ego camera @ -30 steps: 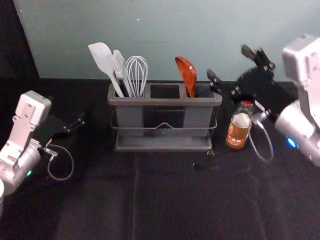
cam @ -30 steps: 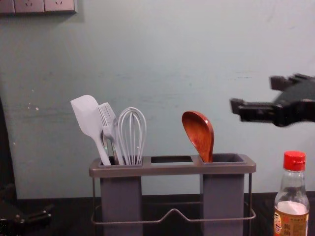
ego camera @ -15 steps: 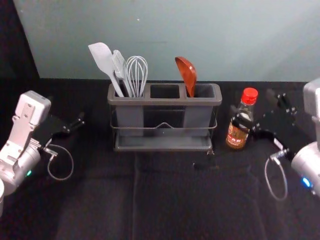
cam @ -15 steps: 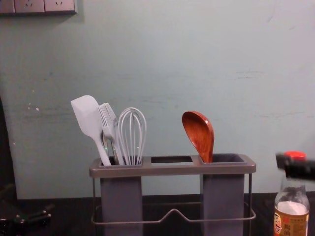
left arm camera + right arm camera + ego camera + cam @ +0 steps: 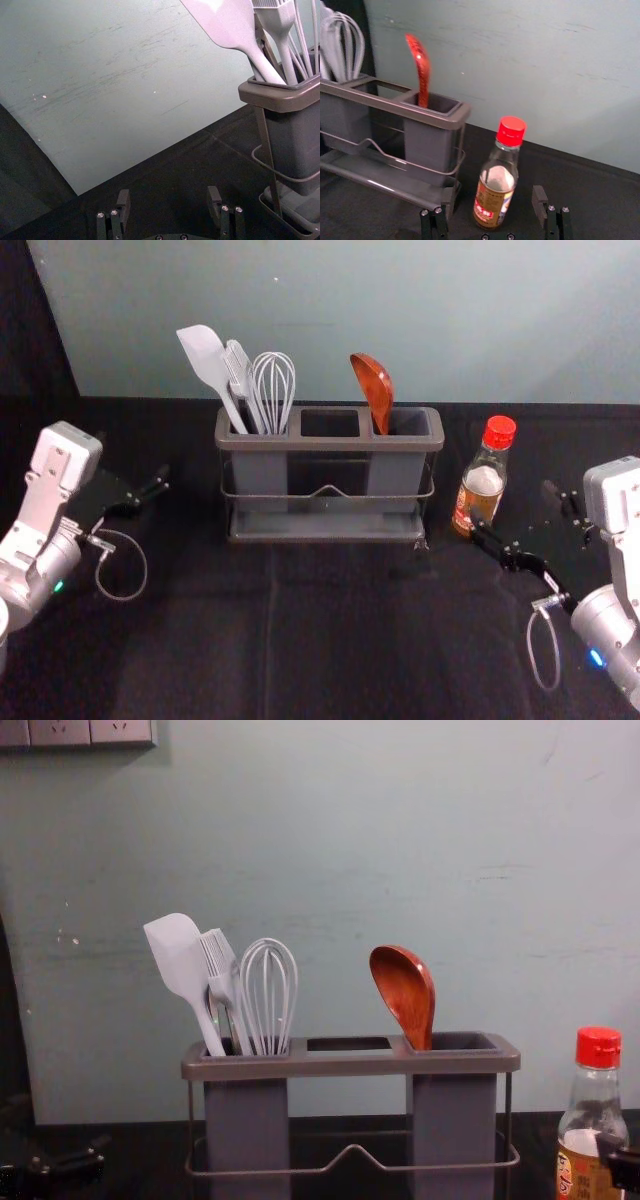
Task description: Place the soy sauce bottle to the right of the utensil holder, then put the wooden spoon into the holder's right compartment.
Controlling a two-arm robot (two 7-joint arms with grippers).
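1. Soy sauce bottle [image 5: 482, 483] is upright on the black cloth [image 5: 330, 630], just to the right of the utensil holder [image 5: 330, 444], with a gap between them.
2. Wooden spoon [image 5: 374, 385] is in the holder's right compartment, bowl up, leaning a bit.
3. Right gripper [image 5: 512, 506] is down low by the bottle. Its wrist view has the fingers spread wide, pinching nothing, with the bottle standing ahead, between their lines. Can't tell if a fingertip touches the glass.
4. Left gripper [image 5: 132, 458] is just parked, off to the holder's left, fingers spread too, nothing in them.
5. Left compartment's got a spatula [image 5: 205, 355], basting brush [image 5: 239, 368] and whisk [image 5: 273, 390].
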